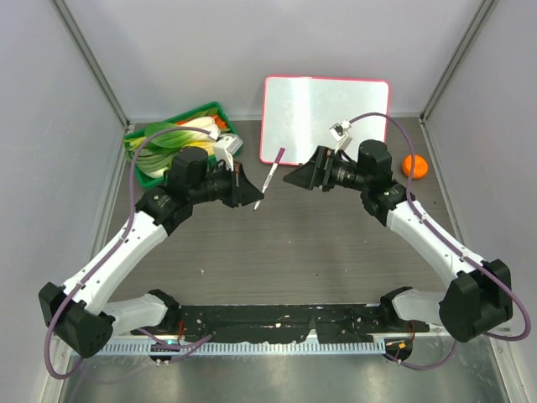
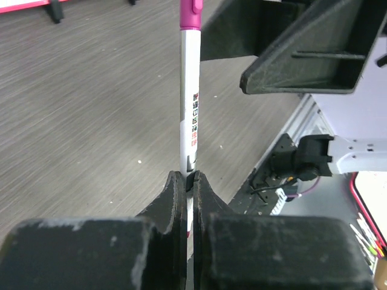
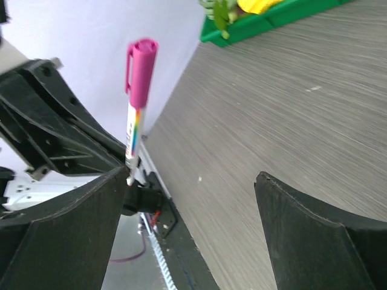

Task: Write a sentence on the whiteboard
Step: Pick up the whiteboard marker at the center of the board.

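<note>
While your left fingers (image 2: 173, 205) pinch the capped marker (image 2: 189, 109) | right fingers (image 3: 314, 241) spread, about to take the marker over | whiteboard (image 1: 319, 109) blank, far edge

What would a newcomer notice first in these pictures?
The left gripper is shut on a white marker with a magenta cap, held above mid-table. The right gripper faces it, jaws wide open. Behind them the whiteboard sits at the far edge, no writing visible, with a green vegetable tray to its left.

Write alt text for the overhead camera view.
The left gripper holds a capped magenta marker above the table, the open right gripper facing it. Behind them is a whiteboard with no writing visible, a green vegetable tray to its left.
</note>
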You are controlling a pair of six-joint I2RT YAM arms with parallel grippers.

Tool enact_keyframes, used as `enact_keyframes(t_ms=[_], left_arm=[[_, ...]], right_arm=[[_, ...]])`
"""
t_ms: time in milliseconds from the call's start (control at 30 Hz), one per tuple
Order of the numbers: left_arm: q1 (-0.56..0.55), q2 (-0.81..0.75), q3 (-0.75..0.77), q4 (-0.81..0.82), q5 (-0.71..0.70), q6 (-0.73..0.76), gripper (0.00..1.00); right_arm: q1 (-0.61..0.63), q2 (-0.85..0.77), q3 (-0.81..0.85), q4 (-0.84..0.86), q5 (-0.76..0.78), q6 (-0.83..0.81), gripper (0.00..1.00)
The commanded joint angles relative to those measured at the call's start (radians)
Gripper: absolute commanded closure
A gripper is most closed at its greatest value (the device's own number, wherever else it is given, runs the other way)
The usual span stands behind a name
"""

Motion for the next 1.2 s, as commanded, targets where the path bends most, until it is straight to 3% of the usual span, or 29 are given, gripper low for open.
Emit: enact_keyframes(t_ms=[0,67,267,667,800,867,900,1000,1167], left_arm=[[0.001,-0.008,-0.020,0.143,0.118,-0.037,1.00],[0.001,0.005,-0.014,0.146,0.143,-0.048,1.00],[0.001,0.042,-0.017,0.187,0.180,-0.076,1.00],[0.001,0.088,-0.027,0.239,0.246,-0.102,1.00],[0.001,0.093,-0.037,0.245,0.272,-0.113,1.00],[0.001,0.095,-0.046,0.248,0.280,-0.116,1.00],[0.002,0.093,-0.047,0.244,0.280,-0.113,1.00],[0.002,0.088,-0.047,0.219,0.274,-0.102,0.99],[0.004,0.049,-0.061,0.173,0.189,-0.081,0.38]], right_arm=[[0.001,0.018,-0.008,0.235,-0.114,0.150,0.09],[0.002,0.030,-0.006,0.273,-0.143,0.163,0.10],[0.008,0.055,-0.011,0.293,-0.190,0.177,0.32],[0.059,0.087,-0.014,0.321,-0.258,0.174,0.46],[0.067,0.105,-0.014,0.324,-0.266,0.177,0.62],[0.067,0.107,-0.014,0.329,-0.263,0.178,0.79],[0.065,0.107,-0.015,0.333,-0.260,0.181,0.94],[0.067,0.104,-0.020,0.333,-0.241,0.181,0.99],[0.068,0.072,-0.026,0.295,-0.169,0.160,0.99]])
